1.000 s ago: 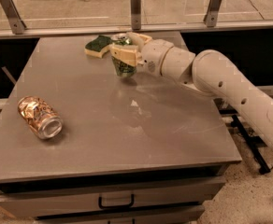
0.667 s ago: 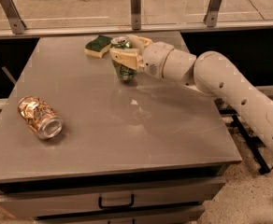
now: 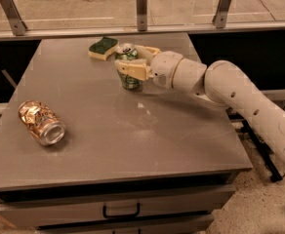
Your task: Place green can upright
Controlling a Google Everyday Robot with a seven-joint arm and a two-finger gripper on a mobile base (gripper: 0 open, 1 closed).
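Note:
The green can [image 3: 129,67] stands upright on the grey table [image 3: 132,130] near its back middle, silver top facing up. My gripper [image 3: 132,61] reaches in from the right on a white arm, with one finger [image 3: 132,70] across the can's front and the other behind it. The fingers enclose the can's upper half.
A green-and-yellow sponge [image 3: 103,48] lies just behind and left of the can. An orange-gold can [image 3: 41,122] lies on its side at the table's left front. A railing with metal posts [image 3: 141,3] runs behind the table. A drawer handle [image 3: 121,212] is below the front edge.
The can and gripper have shifted slightly; the can stays upright between the opening fingers near the sponge.

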